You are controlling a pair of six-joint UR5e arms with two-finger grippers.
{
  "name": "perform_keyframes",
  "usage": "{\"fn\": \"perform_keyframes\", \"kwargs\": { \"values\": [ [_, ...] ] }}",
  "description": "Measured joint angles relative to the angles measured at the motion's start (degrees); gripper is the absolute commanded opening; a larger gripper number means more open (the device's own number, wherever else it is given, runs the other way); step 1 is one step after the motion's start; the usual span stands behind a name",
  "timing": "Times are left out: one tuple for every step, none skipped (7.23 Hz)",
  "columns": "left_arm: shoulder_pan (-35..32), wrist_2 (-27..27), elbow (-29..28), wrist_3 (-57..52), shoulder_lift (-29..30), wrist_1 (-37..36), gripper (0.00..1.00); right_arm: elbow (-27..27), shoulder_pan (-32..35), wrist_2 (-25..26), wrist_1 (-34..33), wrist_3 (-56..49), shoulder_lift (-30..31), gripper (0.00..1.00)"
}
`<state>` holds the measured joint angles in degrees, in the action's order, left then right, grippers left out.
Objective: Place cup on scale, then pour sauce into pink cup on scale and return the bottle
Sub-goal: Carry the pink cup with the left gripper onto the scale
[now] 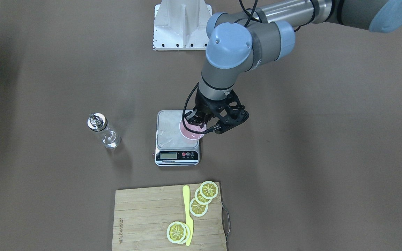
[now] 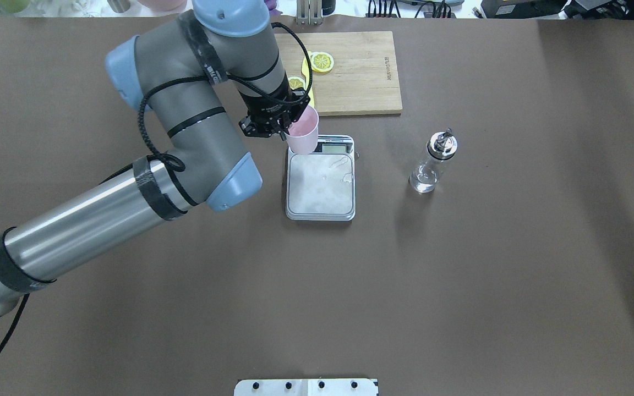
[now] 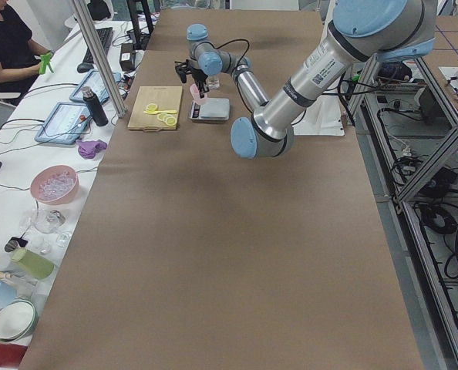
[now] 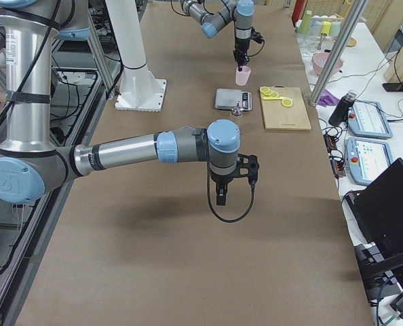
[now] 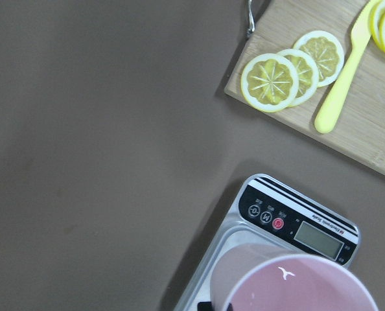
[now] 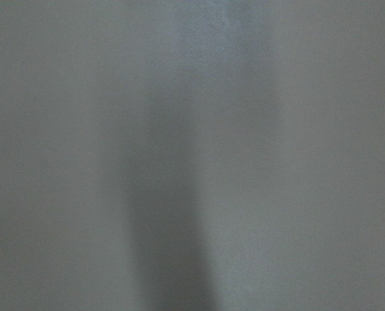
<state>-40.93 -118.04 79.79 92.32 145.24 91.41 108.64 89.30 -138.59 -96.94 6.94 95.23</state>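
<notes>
Pink tapered plastic cup (image 1: 190,133) hangs pinched by its rim in the left claw (image 1: 195,120), just above the silver-grey digital scale (image 1: 168,129), not set down yet. Beside it the clear glass bottle with silver spout (image 1: 104,132) stands untouched on the surface (image 1: 291,174); pouring and return are left. Right claw (image 4: 220,197): opening can't tell.

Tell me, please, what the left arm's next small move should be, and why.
Probably lower the cup onto the scale: the left pincer holds it by the rim above the platform's edge, and it is seemingly not yet resting there.
</notes>
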Motion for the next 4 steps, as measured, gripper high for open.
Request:
{"fn": "perform_keyframes", "kwargs": {
  "values": [
    [0.9,0.7,-3.8,0.5,2.2,1.0,0.00,0.0,0.0,-0.1,0.0,0.0,-0.1,1.00],
    [2.0,1.4,-5.6,0.6,3.1,1.4,0.00,0.1,0.0,-0.3,0.0,0.1,-0.1,1.00],
    [2.9,1.7,-6.2,0.6,3.4,1.5,0.00,0.1,0.0,-0.3,-0.1,0.1,-0.1,1.00],
    [3.5,1.8,-6.2,0.5,3.2,1.6,0.00,0.0,0.0,-0.4,-0.1,0.1,-0.1,1.00]
  ]
}}
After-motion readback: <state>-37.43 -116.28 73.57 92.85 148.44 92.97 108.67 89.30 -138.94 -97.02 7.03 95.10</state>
